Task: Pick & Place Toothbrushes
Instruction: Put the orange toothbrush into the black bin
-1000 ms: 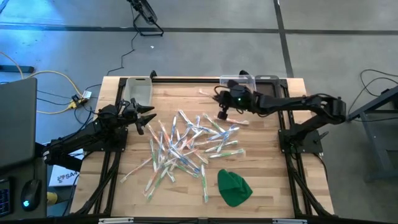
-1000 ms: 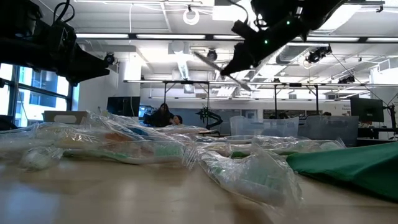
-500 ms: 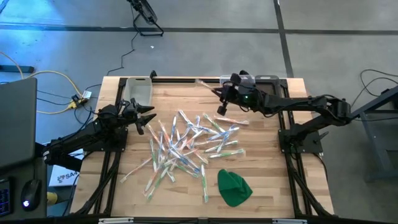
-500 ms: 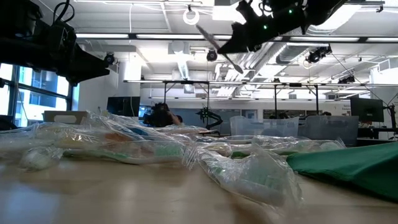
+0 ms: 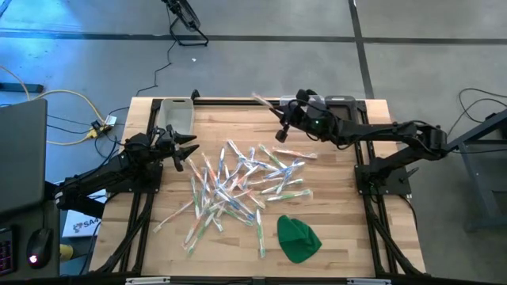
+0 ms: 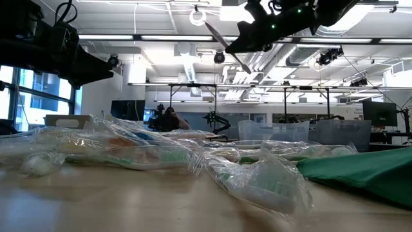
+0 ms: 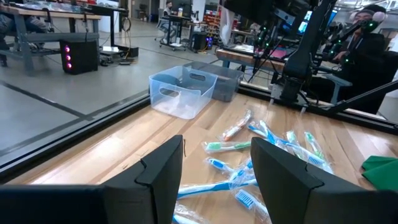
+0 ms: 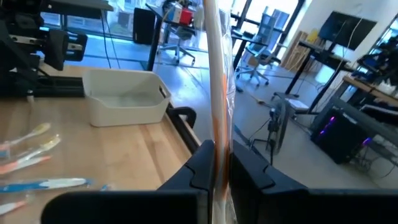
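A green cloth lies near the table's near edge; wrapped toothbrushes point(image 5: 238, 186) are heaped at centre. One toothbrush point(image 5: 264, 102) is pinched by the raised right gripper point(image 5: 279, 111) near the far edge. The left gripper point(image 5: 184, 149) is spread beside the heap

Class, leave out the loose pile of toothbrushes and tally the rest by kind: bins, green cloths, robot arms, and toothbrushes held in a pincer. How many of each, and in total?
Bins: 3
Green cloth: 1
Arms: 2
Held toothbrush: 1
Total: 7
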Action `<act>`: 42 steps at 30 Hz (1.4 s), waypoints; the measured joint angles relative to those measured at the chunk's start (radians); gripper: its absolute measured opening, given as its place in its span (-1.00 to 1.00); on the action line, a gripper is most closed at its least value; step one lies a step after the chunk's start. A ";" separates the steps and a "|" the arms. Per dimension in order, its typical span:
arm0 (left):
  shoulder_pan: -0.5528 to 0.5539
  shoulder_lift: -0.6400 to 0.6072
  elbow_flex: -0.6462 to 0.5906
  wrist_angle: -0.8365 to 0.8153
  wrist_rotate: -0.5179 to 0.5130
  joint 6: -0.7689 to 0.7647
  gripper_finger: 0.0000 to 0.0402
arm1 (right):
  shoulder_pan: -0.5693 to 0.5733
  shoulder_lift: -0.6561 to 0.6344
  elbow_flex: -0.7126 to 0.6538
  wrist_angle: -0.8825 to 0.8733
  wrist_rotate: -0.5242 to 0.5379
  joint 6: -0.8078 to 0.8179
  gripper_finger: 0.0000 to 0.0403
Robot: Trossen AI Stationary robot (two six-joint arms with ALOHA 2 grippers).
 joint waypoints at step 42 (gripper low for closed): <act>0.000 0.000 0.000 0.000 -0.003 0.004 -0.07 | -0.110 -0.197 0.000 -0.527 0.285 0.299 -0.89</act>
